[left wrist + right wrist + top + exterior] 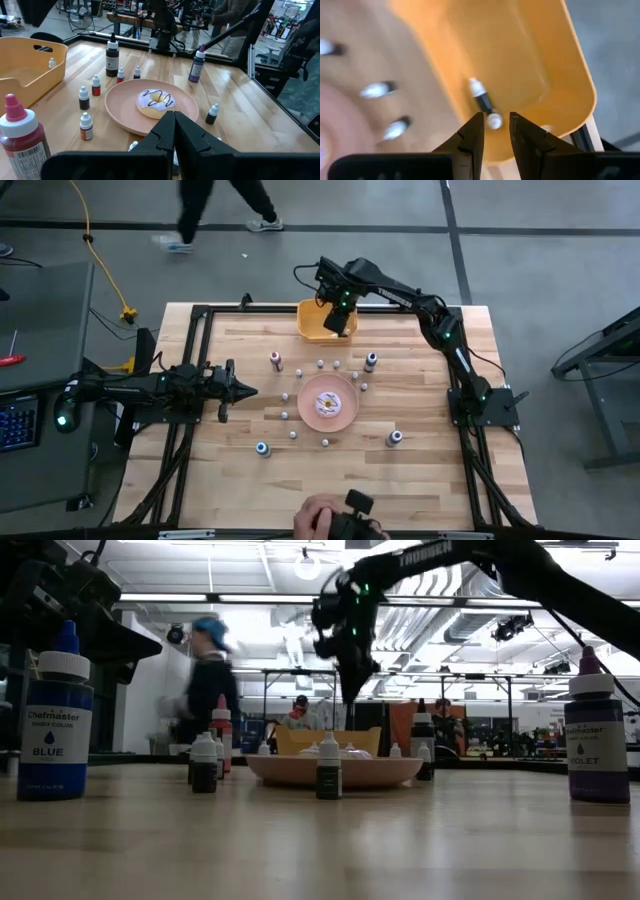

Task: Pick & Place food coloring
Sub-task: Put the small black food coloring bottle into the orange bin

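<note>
Food coloring bottles stand upright on the table around a pink plate (347,413) with a doughnut: larger ones (276,361), (371,361), (262,448), (395,438) and several tiny ones. Two more tiny bottles are in the orange bin (310,330): one lies on its side (480,97), one shows its white cap (494,120). My right gripper (496,120) hangs above the bin (530,60), pointing down. It is narrowly open and the cap shows in the gap, below the fingers. My left gripper (243,390) waits shut at the table's left side.
The bin stands at the table's far edge, just beyond the ring of bottles. A person's hand (318,520) with a dark device is at the near edge. Another person walks on the floor beyond the far edge (215,210). Bare wood lies near the front corners.
</note>
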